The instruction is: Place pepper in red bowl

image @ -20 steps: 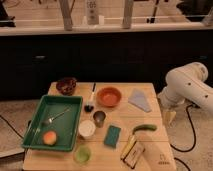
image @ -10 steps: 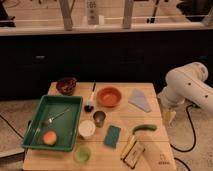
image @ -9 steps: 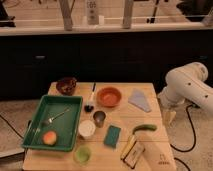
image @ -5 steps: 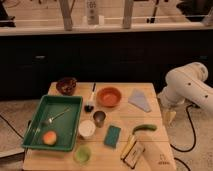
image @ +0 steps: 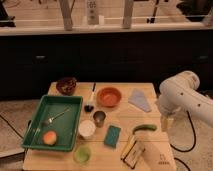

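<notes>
Hanging near pepper (image: 144, 128), the hand (image: 164, 124)

A light wooden table (image: 125, 116) stands before a dark counter. At its left, a green tray (image: 36, 131) holds a fork (image: 56, 117) and a round orange fruit (image: 49, 138). A dark bowl (image: 66, 85) sits at the back left corner. Just right of the tray stand a white cup (image: 87, 128) and a small metal cup (image: 99, 118), with a teal sponge (image: 112, 135) beside them and a pale green cup (image: 82, 154) at the front edge. A grey-blue cloth (image: 140, 99) lies at the back right, and a brown paper bag (image: 156, 156) at the front right.
</notes>
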Controlling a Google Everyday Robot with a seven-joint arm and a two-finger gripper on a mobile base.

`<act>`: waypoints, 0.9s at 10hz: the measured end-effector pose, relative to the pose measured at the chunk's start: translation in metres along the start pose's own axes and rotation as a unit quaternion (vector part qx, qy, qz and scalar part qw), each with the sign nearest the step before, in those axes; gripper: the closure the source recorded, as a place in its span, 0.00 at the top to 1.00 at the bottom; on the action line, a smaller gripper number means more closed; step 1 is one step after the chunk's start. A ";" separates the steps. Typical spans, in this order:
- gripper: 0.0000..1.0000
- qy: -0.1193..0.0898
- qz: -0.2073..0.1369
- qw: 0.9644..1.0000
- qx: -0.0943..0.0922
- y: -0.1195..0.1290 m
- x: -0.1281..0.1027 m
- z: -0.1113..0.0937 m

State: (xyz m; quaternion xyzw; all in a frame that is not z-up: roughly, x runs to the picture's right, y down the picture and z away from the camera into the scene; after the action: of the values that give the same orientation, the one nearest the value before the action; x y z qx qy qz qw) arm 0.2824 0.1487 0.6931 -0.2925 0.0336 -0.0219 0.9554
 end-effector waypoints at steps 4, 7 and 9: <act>0.80 0.008 -0.030 0.999 -0.008 0.015 -0.022 0.025; 0.80 0.005 -0.037 0.999 -0.011 0.019 -0.023 0.037; 0.80 0.004 -0.047 0.999 -0.013 0.024 -0.033 0.050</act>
State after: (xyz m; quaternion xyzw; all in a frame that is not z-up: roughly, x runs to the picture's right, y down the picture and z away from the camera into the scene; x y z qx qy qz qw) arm 0.2534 0.1983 0.7233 -0.3062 0.0237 -0.0678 0.9492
